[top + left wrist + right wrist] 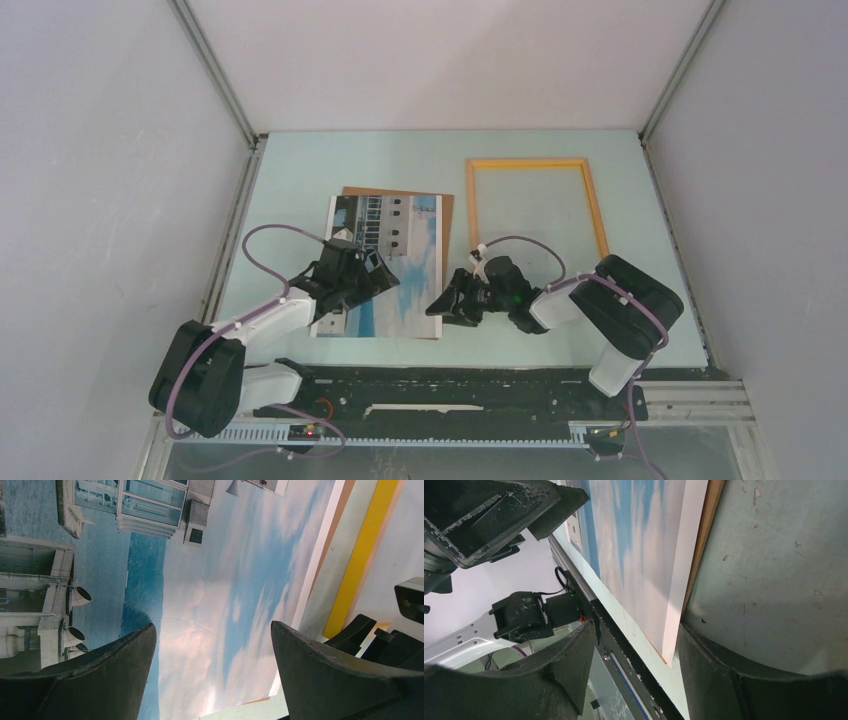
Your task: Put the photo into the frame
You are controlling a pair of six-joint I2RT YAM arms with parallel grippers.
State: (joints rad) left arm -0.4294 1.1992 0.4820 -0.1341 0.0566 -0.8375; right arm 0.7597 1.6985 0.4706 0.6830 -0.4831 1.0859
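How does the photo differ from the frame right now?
The photo is a solid printed sheet; the frame is an open yellow-orange outline with table showing through. The photo lies left, on a brown board; the frame lies right, on the table. Both are flat, rectangular.

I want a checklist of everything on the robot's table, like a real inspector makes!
Surface: pale green table, with a few small specks.
Job's things: photo lies face up on a brown backing board; yellow frame lies flat to its right, apart, with nothing in it.
Clutter: nothing seen.
Grippers: left gripper open above the photo; right gripper open by the photo's near right corner.
Cables: purple cable loops off each arm.
Surroundings: white walls; black rail at the near edge.
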